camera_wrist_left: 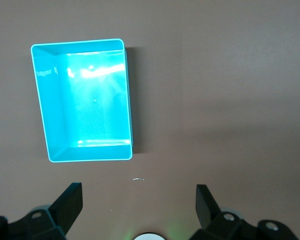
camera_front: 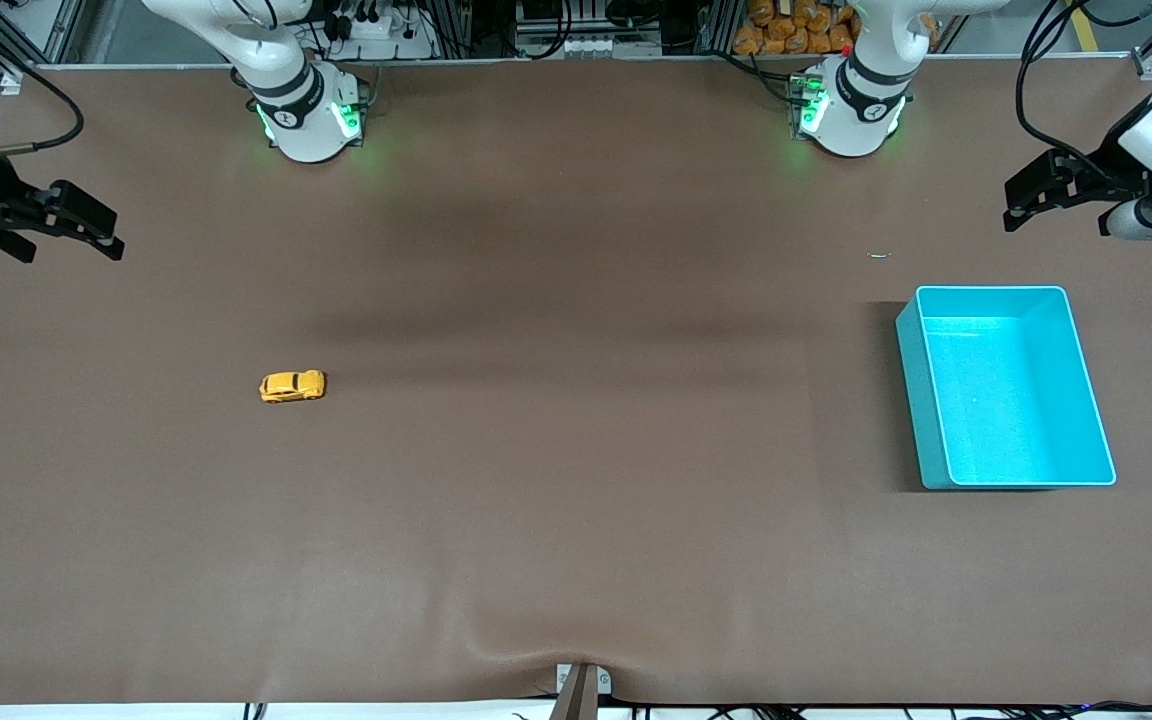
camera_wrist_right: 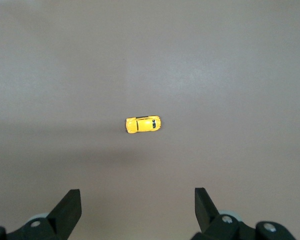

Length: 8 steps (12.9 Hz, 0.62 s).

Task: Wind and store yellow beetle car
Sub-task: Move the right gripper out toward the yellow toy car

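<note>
Right pincer (camera_front: 76, 235), released, waits above the table (camera_front: 576, 520); left pincer (camera_front: 1041, 200) likewise: straddle the car (camera_front: 292, 386) squarely across its sides

A tiny yellow-orange toy beetle car (camera_wrist_right: 143, 124), rounded in body with dark windows, sits alone on the plain brown matte surface (camera_wrist_right: 230, 65). It rests flat on its wheels, seen from above, its length lying parallel to the line between the two fingers. A soft shadow band crosses the surface beside the car. The right pincer (camera_wrist_right: 138, 210) hangs above the surface with its two black fingers (camera_wrist_right: 67, 210) spread wide apart and nothing between them. The car lies well apart from both fingers, roughly centred ahead of the gap between them, touching neither.
</note>
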Each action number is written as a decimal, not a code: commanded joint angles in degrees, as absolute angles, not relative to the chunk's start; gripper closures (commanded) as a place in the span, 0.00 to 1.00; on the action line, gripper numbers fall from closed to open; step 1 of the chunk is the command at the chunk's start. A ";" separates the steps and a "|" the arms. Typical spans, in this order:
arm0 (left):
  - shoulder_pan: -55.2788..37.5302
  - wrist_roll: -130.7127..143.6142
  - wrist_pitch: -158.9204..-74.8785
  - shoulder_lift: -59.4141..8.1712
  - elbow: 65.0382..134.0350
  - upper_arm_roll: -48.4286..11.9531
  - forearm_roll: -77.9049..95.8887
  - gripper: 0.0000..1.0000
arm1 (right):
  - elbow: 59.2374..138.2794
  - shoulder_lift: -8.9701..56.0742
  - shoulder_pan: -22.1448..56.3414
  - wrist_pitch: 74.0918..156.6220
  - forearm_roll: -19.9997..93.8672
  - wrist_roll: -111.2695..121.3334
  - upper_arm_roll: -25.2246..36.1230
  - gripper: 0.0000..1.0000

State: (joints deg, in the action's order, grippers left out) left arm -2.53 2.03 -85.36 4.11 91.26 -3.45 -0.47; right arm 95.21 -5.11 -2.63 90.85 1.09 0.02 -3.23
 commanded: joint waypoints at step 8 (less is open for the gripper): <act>-2.02 1.50 -84.11 3.78 90.35 -4.22 0.70 0.00 | 96.67 -1.59 -2.81 92.63 -2.53 8.41 -3.52 0.00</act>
